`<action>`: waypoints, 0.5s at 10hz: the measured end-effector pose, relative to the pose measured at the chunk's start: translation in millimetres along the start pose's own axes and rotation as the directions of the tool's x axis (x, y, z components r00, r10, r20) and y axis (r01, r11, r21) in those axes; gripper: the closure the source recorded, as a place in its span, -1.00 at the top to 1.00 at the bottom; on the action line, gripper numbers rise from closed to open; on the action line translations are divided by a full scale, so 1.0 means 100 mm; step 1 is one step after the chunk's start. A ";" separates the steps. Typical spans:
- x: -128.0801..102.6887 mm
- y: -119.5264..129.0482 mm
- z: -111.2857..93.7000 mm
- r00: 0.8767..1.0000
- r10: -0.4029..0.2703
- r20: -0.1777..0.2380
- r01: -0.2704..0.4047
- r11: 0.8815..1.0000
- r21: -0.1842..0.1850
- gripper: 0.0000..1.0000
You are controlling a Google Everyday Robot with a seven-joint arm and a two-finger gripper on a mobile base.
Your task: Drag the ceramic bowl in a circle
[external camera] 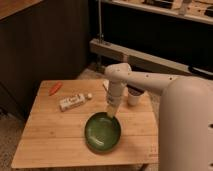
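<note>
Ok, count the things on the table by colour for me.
Green: 1, the ceramic bowl
White: 3, the cup, the bottle lying on its side and a whitish thing partly hidden behind the gripper
Orange: 1, a small object
Total: at least 5
The gripper is at the bowl's far rim.

Setting: indoor test area, lab-like rather than domestic. Indicators: a low light-wood slatted table (45, 145) standing alone on a speckled floor (10, 131), a dark panelled wall (50, 45), and a grey metal framing rail (145, 60) behind. The white arm's gripper (111, 115) is at the far rim of the glossy dark green ceramic bowl (102, 134).
</note>
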 end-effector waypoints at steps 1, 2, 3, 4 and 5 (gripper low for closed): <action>0.02 -0.01 0.00 1.000 -0.002 -0.009 0.002 1.000 0.004 -0.90; 0.04 -0.01 0.03 1.000 -0.011 -0.017 0.011 1.000 0.000 -0.90; 0.03 0.04 0.06 0.999 -0.031 -0.029 0.031 1.000 0.000 -0.90; 0.00 0.12 0.08 0.998 -0.047 -0.040 0.047 0.999 0.002 -0.90; -0.06 0.20 0.10 0.997 -0.059 -0.044 0.059 0.998 0.003 -0.90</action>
